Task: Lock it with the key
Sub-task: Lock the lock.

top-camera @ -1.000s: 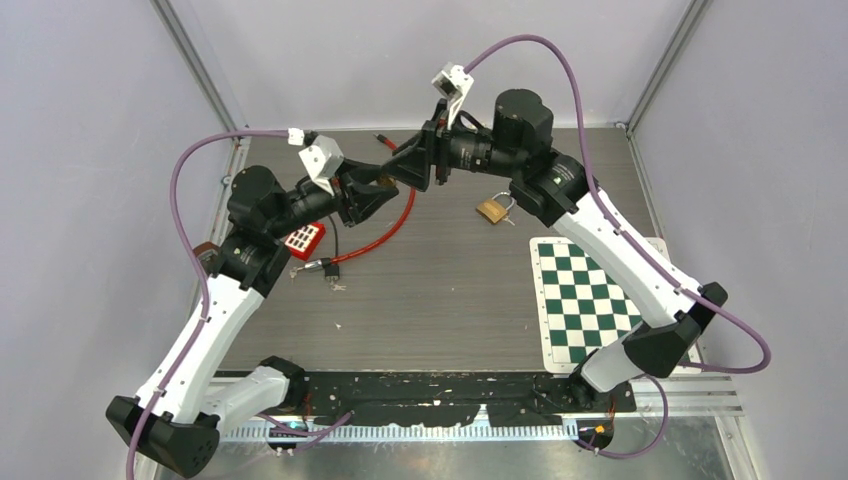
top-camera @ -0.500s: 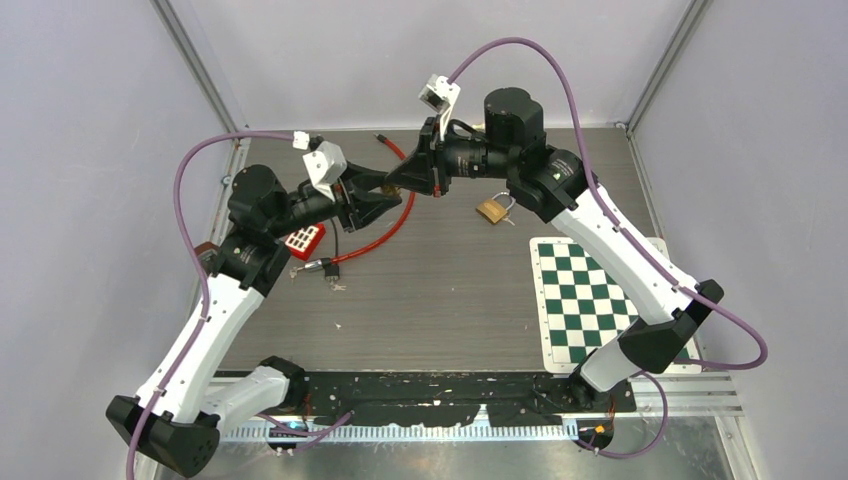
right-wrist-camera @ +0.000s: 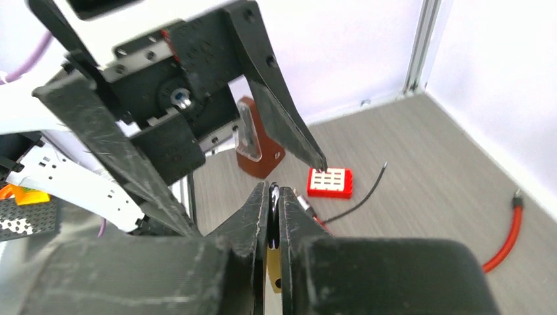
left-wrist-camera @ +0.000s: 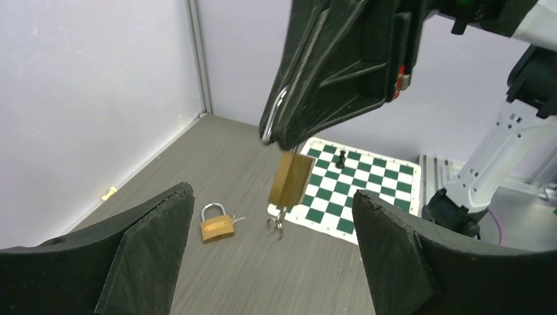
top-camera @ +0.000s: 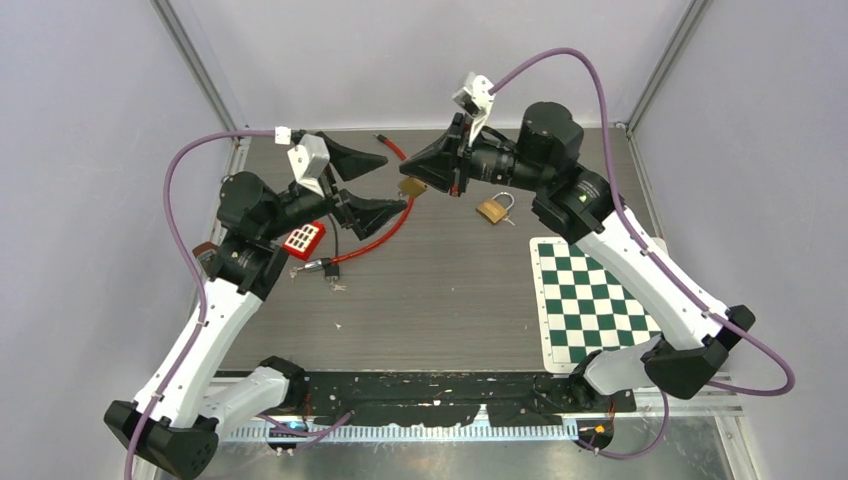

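Left pincer now wide, padlock ahead

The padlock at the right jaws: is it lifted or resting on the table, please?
Lifted: the right gripper, jaws shut on its shackle, holds the padlock hanging above the table.

A robotics lab test cell: the left arm and right arm, white with black joints, are bolted at the bottom edge of a dark wood-grain worktop, which plain pale walls and aluminium frame posts box in. Purple cables loop from the wrists, and a green checkered mat lies at the lower right of the worktop
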`<action>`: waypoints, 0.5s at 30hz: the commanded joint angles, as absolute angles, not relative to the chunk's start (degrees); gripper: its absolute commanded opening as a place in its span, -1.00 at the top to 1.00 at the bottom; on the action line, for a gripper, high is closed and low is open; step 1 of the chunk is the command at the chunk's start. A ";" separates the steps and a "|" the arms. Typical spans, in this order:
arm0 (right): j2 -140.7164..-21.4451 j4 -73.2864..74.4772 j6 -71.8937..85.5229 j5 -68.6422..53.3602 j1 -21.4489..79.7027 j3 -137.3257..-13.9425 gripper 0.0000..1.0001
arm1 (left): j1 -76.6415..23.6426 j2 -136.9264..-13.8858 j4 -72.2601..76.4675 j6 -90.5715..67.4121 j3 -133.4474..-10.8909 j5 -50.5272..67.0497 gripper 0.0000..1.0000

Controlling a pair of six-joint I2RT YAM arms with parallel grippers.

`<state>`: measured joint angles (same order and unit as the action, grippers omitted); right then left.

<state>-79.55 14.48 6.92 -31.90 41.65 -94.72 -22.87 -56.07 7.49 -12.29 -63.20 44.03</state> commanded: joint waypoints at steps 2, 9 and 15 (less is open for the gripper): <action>-75.51 4.66 3.73 -31.34 41.70 -96.40 0.90 | -22.94 -55.87 15.62 -21.29 -62.39 41.65 -0.80; -75.64 -1.39 8.87 -32.83 41.70 -96.35 0.89 | -22.94 -57.32 33.90 -31.28 -59.26 44.76 -0.79; -75.95 -7.27 13.70 -33.63 41.75 -95.11 0.89 | -23.02 -64.56 53.06 -48.55 -60.22 46.71 -0.41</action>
